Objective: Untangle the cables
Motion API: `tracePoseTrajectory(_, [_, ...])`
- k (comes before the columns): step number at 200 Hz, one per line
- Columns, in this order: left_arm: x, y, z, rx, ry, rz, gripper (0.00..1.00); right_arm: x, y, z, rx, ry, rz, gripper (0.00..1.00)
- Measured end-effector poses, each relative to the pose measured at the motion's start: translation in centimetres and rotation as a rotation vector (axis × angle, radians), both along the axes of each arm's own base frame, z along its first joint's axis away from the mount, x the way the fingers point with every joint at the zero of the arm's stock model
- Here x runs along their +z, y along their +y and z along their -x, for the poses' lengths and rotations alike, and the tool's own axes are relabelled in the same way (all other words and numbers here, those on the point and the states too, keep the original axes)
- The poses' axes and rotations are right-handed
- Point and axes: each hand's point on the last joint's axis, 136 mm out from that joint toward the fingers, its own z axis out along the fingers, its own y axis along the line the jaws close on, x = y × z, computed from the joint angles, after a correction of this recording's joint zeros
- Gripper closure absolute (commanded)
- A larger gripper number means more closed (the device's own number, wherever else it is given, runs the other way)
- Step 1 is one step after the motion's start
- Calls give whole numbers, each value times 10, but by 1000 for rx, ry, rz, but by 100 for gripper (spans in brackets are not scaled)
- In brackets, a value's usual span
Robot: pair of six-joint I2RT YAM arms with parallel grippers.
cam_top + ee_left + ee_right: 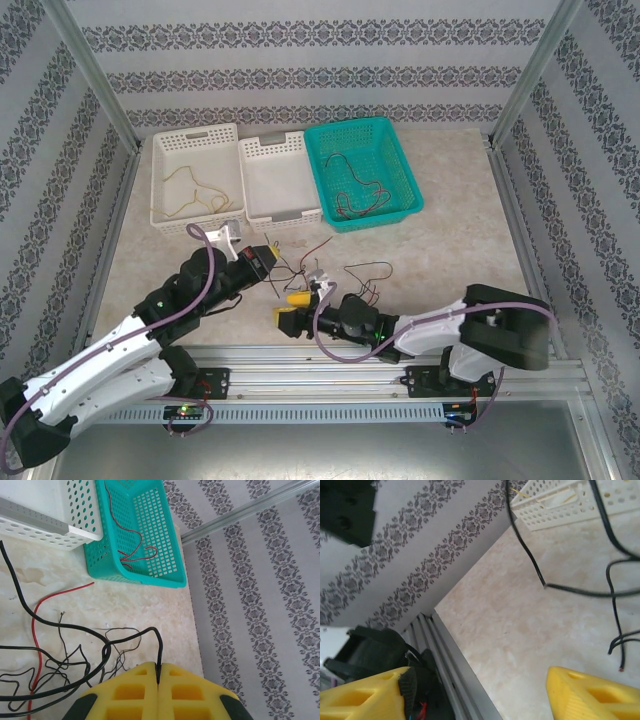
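The cables lie as a loose tangle of thin black cable [105,650] [372,268] and red cable [34,630] on the table between the arms. My left gripper [159,667] [270,262] is shut on a black cable, which rises out from between its yellow fingers [130,692]. My right gripper [475,690] [292,308] stands wide open well above the bare table near the front rail, with nothing between its fingers. Black cable strands [615,595] hang ahead of it to the right.
At the back stand three baskets. The teal basket [400,160] [165,575] holds dark red cables [135,555]. The left white basket [165,215] holds a yellow cable [190,185]. Another white basket [300,145] stands between them. The front rail [455,660] lies close to my right gripper.
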Motion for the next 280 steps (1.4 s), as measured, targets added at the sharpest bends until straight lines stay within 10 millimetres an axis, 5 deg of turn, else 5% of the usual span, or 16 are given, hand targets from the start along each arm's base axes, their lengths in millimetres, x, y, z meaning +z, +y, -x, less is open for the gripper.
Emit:
tracePoseTrajectory(38, [18, 0, 0, 23, -54, 114, 100, -19, 17, -5, -25, 69, -44, 26])
tracePoseTrajectory(87, [25, -7, 8, 15, -87, 202, 100, 23, 37, -10, -44, 12, -174, 24])
tracePoseTrajectory(130, [33, -8, 12, 21, -118, 247, 100, 31, 40, -20, -94, 1, -202, 24])
tracePoseTrajectory(239, [51, -16, 27, 8, -162, 308, 100, 27, -1, -53, -329, -12, -190, 26])
tracePoseTrajectory(265, [51, -17, 28, 9, -163, 308, 100, 33, -6, -60, -355, -16, -205, 32])
tracePoseTrajectory(280, [50, -19, 28, 7, -160, 305, 100, 34, -8, -62, -367, -17, -208, 43])
